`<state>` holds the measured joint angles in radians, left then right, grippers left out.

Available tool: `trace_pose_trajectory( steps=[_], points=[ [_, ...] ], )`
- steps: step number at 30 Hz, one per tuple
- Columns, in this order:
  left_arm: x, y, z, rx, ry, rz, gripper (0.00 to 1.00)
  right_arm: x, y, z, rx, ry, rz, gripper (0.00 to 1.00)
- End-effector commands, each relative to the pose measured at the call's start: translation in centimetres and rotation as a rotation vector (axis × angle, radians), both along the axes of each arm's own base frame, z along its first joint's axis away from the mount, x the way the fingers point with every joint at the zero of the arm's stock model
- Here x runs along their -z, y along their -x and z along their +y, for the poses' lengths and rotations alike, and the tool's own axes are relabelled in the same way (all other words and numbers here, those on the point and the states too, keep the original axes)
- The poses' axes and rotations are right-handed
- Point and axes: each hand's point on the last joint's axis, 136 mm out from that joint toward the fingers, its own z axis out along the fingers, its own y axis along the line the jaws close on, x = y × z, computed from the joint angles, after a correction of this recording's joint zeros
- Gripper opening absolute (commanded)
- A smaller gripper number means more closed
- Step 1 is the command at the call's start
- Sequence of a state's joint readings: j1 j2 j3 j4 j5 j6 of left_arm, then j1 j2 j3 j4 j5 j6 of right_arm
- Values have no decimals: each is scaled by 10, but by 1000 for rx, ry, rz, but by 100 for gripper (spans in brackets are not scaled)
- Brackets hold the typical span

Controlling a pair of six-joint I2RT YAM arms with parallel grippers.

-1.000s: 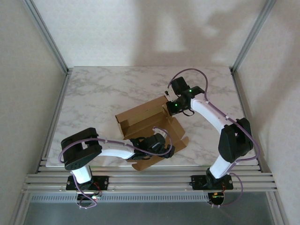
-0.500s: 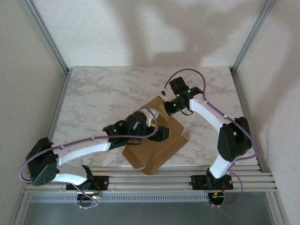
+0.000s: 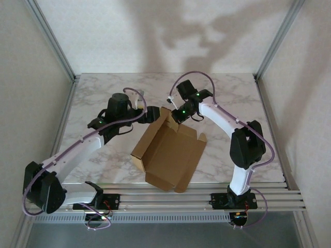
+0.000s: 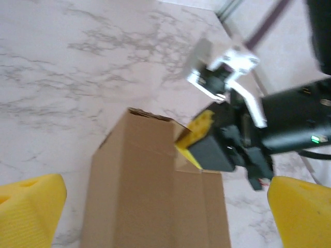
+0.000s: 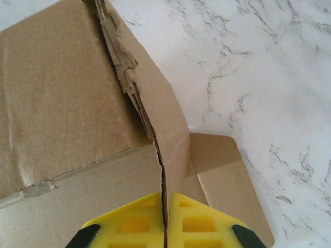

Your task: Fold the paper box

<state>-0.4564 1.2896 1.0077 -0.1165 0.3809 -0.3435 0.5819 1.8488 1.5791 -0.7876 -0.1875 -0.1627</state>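
Observation:
The paper box (image 3: 168, 152) is brown cardboard, lying open on the marble table (image 3: 98, 90) with one long wall raised along its left side. My right gripper (image 3: 174, 114) is shut on the top edge of that raised wall; in the right wrist view its yellow fingers (image 5: 199, 222) pinch the cardboard edge of the box (image 5: 62, 103). My left gripper (image 3: 156, 114) hovers just left of that corner, open wide. Its yellow fingertips (image 4: 28, 206) stand far apart, with the box (image 4: 150, 196) below them and the right gripper (image 4: 192, 140) beyond.
A loose flap (image 5: 227, 175) of the box lies flat on the marble beside the pinched wall. Metal frame posts (image 3: 57, 49) stand at the table's back corners, and rails (image 3: 165, 199) run along the near edge.
My left arm has swung from the near side of the box up to its far left corner. The box has turned, with the right gripper still holding its wall.

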Motion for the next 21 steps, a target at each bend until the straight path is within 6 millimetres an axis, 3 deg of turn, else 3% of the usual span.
trace_pose_trajectory(
  steps=[1,9,21],
  points=[
    [9,-15,1,46,21,-35,99,16,16,6,-54,39,73,6],
    [36,-51,-17,93,51,-48,99,20,16,3,-56,71,76,6],
    [50,-76,-30,107,81,-86,99,20,19,2,-57,71,79,6]
  ],
)
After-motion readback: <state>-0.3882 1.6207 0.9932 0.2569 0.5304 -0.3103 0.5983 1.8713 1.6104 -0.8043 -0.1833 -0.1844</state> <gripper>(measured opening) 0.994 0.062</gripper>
